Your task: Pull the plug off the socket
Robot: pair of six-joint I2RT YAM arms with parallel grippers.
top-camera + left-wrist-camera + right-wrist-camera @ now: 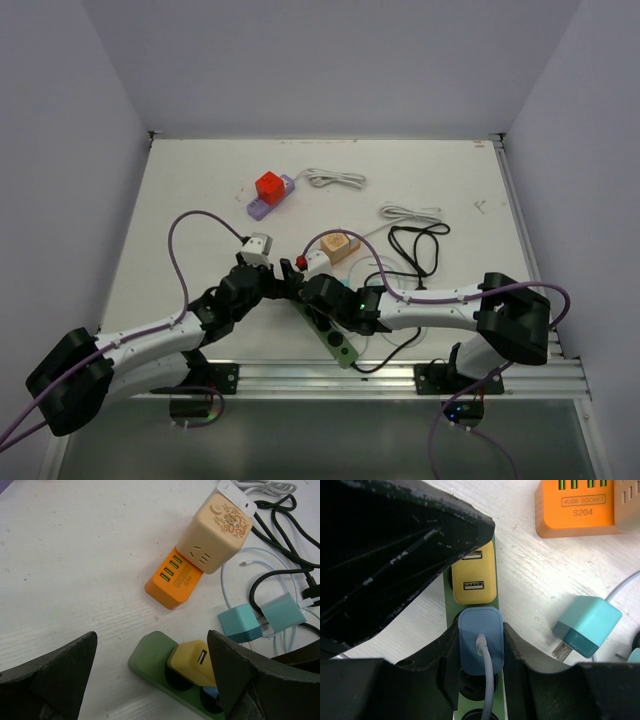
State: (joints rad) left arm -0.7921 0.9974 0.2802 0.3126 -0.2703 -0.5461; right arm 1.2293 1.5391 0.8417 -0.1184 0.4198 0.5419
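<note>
A green socket strip (338,340) lies on the white table between the two arms. A blue plug (470,645) with a grey cable sits in it, next to a yellow USB adapter (472,577). My right gripper (480,630) is shut on the blue plug, one finger pressed against each side. My left gripper (152,640) stands open over the strip's end (152,655), its right finger (245,675) beside the yellow adapter (192,662) and covering most of the blue plug (210,692). That left gripper fills the upper left of the right wrist view.
An orange USB block (172,580) joined to a beige cube socket (215,530) lies just beyond the strip. Two teal adapters (239,622) (282,611) and black and white cables lie to the right. A red cube on a purple strip (270,187) sits farther back.
</note>
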